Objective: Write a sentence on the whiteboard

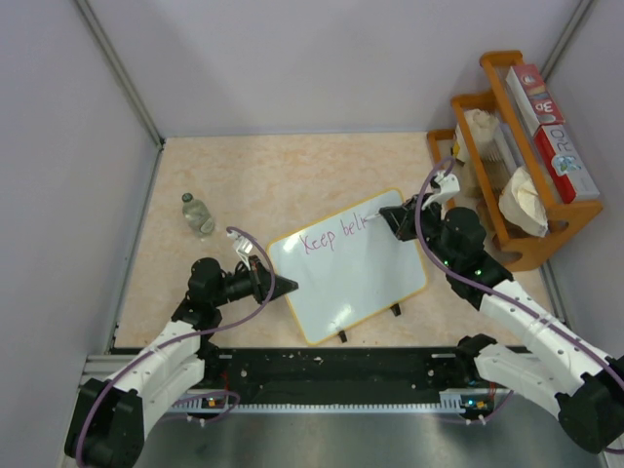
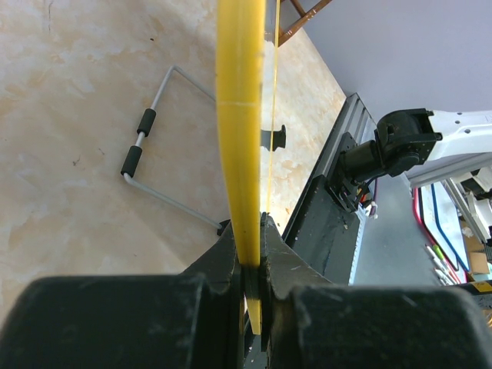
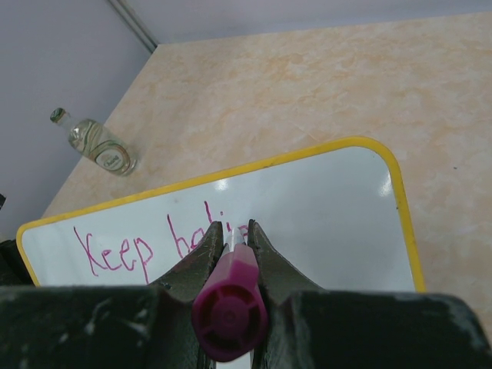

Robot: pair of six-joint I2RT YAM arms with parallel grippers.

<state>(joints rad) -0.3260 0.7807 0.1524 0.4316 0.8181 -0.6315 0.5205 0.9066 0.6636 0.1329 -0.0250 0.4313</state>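
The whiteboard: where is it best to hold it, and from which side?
Likely the yellow rim at the left edge of the whiteboard, coming from the left, clear of the sentence. The board is flat and thin, so its edge fits between two fingers; the left end effector grips there while the right end effector holds the marker.

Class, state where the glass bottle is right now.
Top view: the glass bottle is on the table, left of the whiteboard and apart from it.
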